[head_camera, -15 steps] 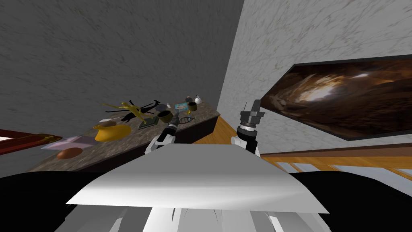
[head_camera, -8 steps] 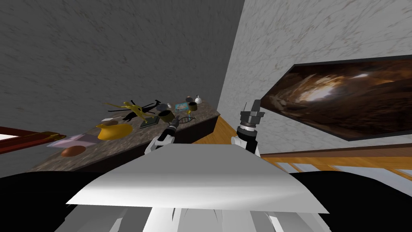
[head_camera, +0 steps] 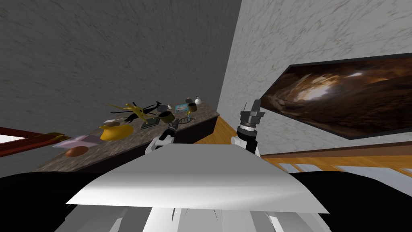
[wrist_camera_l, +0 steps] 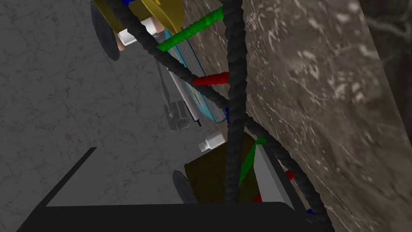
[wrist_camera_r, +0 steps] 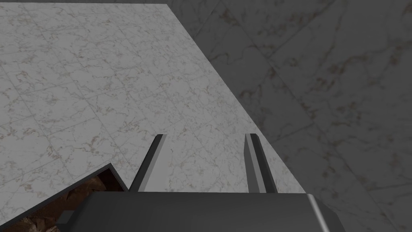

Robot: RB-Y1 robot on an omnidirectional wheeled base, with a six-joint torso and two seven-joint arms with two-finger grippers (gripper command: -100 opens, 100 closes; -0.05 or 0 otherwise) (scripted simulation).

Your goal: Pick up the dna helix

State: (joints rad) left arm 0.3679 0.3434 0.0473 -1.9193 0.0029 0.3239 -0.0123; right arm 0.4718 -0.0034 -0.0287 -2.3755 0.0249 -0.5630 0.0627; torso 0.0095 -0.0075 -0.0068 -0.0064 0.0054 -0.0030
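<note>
left gripper point(head_camera: 175, 121) gapes around the dna helix point(wrist_camera_l: 233, 100), holding nothing; the helix's lower end is hidden. the robot's head has shifted slightly; right gripper point(wrist_camera_r: 206, 136) gapes too.

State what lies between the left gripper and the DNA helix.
Nothing: in the left wrist view the DNA helix has a black strand running right down to the dark body of the left gripper.

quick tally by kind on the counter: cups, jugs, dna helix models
cups: 2
jug: 1
dna helix: 1
total: 4
</note>
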